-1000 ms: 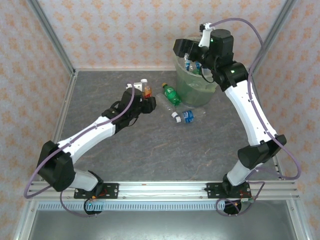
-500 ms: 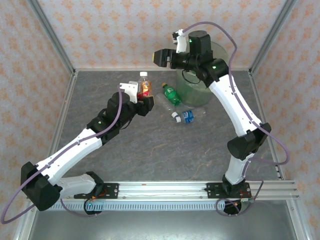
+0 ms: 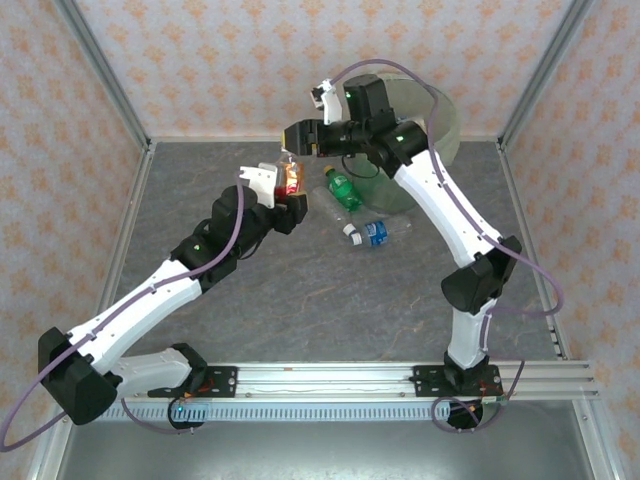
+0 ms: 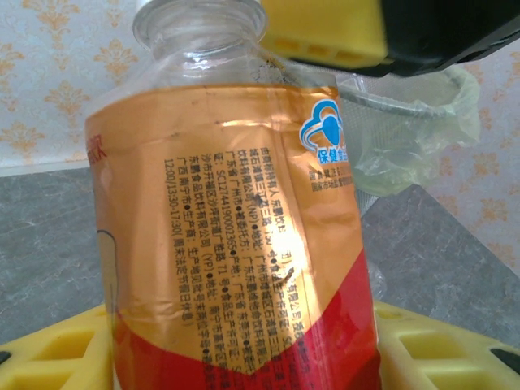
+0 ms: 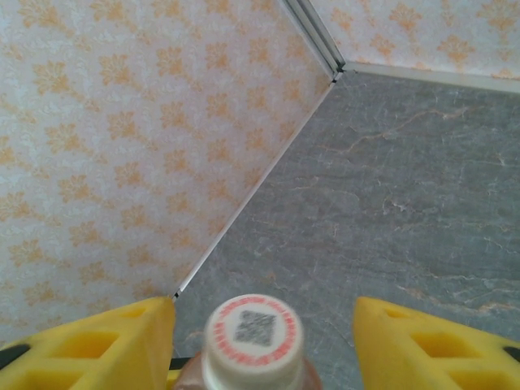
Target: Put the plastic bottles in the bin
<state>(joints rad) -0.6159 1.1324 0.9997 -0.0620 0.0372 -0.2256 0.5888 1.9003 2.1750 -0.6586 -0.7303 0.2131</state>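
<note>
Left gripper (image 3: 288,203) is clamped on the orange-labelled bottle (image 3: 292,178), upright above the table (image 3: 300,300) and well apart from the bin (image 3: 442,125). Right gripper (image 3: 298,137) hangs over its cap (image 5: 252,329), fingers (image 5: 106,345) apart on either side, not touching. We flag the handover: a pinch on the cap alone could let the bottle swing or drop once the left lets go, and an off-centre close could knock it askew; green bottle (image 3: 342,187) and blue-labelled bottle (image 3: 375,232) lie on the table near the bin.
</note>
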